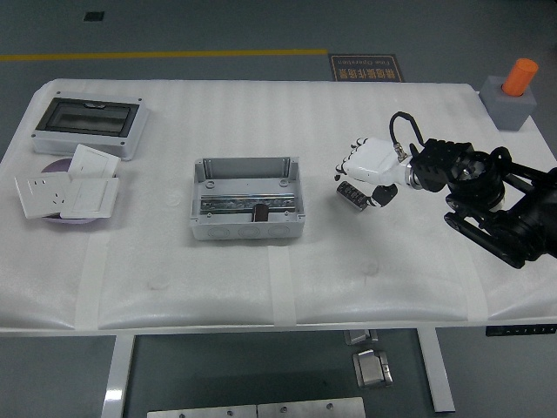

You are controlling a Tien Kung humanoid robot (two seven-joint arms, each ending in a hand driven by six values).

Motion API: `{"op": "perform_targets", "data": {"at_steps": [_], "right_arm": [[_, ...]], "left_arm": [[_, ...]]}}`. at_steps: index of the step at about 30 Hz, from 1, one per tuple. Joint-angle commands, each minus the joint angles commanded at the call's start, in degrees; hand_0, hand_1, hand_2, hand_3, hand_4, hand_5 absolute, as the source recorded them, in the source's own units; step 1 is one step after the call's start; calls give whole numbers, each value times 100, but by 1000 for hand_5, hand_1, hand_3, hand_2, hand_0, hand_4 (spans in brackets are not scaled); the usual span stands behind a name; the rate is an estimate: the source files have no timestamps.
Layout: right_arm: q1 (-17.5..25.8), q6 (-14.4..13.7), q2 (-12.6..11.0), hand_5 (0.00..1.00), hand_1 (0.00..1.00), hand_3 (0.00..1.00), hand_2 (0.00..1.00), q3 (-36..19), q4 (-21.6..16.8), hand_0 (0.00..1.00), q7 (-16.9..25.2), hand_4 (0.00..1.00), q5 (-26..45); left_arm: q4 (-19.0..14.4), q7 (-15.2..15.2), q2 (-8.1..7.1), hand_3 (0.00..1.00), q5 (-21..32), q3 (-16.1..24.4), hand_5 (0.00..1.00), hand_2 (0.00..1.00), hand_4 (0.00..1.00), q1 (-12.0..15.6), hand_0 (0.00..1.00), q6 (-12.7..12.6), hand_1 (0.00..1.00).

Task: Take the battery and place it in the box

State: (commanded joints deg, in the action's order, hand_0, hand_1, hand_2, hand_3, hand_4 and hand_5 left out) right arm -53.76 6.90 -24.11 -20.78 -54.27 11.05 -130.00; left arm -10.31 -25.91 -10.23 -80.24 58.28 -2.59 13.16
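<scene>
The battery, a small dark cylinder, lies on the white table right of centre. My right hand, white with black fingertips, hovers right over it. The fingers arch down on its far side and the thumb sits by its right end; the hand is still open around it. The grey open box stands at the table's middle, to the left of the hand, with a small dark piece inside it. My left arm is out of view.
A grey enclosure with a dark clear lid stands at the back left. White switch plates lie on a purple disc in front of it. An orange cylinder on a grey block sits at the back right corner.
</scene>
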Motion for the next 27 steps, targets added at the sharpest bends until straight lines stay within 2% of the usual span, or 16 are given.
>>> {"op": "perform_targets", "data": {"at_steps": [1, 2, 7, 8, 27], "right_arm": [[8, 7, 5, 112, 774, 886, 806, -6, 8, 951, -1, 713, 0], [15, 11, 8, 98, 799, 982, 861, -10, 15, 970, -1, 740, 0], [53, 28, 21, 98, 799, 982, 861, -42, 80, 970, 5, 740, 0], [58, 32, 25, 80, 828, 998, 926, -50, 96, 985, 8, 779, 0], [214, 8, 186, 83, 829, 998, 924, -101, 330, 984, -49, 765, 0]], "left_arm": [[0, 4, 0, 600, 8, -10, 497, 510, 439, -4, 653, -1, 679], [0, 6, 0, 599, 12, -16, 501, 508, 439, -6, 653, -1, 679], [0, 7, -1, 599, -4, -13, 501, 508, 439, -8, 653, 2, 679], [0, 7, -2, 599, -10, -10, 507, 508, 439, -10, 653, 2, 677], [0, 45, -16, 596, -22, -55, 512, 508, 436, -67, 653, 25, 677]]}}
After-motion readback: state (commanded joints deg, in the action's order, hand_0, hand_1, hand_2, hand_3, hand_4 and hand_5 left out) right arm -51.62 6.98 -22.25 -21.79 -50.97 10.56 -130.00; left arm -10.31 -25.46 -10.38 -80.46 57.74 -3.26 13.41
